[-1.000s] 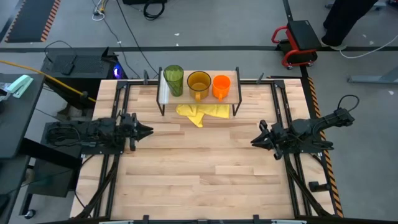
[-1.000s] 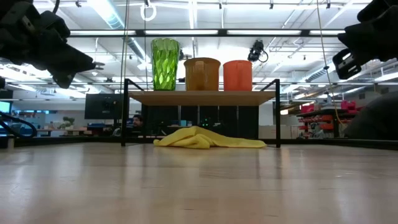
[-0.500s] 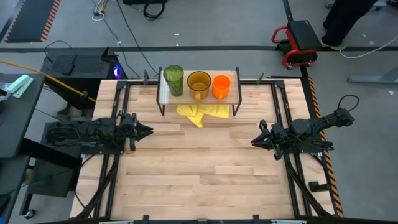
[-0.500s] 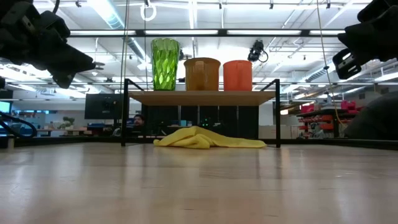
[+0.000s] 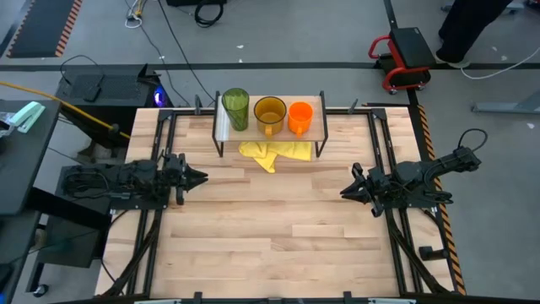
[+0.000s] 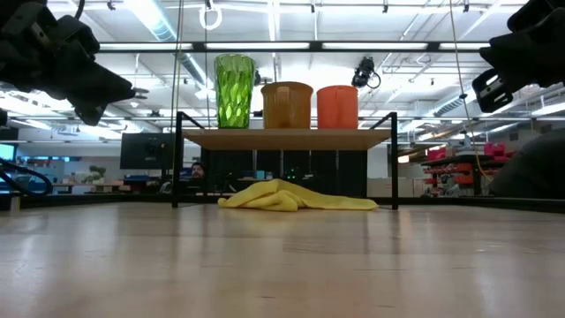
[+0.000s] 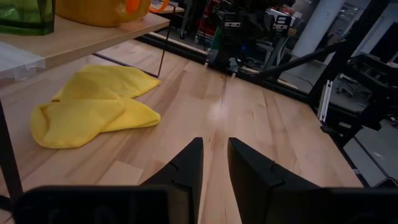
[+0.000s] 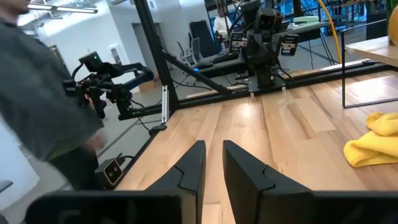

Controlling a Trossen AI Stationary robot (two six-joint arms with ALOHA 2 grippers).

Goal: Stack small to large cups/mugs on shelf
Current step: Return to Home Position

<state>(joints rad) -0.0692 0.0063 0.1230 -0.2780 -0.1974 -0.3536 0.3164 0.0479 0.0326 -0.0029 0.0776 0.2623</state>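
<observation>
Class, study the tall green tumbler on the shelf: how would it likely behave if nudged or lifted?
The green tumbler stands taller and narrower than the amber mug beside it, so a sideways push would probably tip it. Its faceted, glossy wall might slip in a tool. It looks translucent, so it is likely light.

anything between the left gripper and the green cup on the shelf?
Nothing visible. The left gripper sits at the table's left side, with only bare tabletop between it and the shelf. The green cup stands at the shelf's left end, on the side facing that arm. The yellow cloth lies under the shelf, below that line.
</observation>
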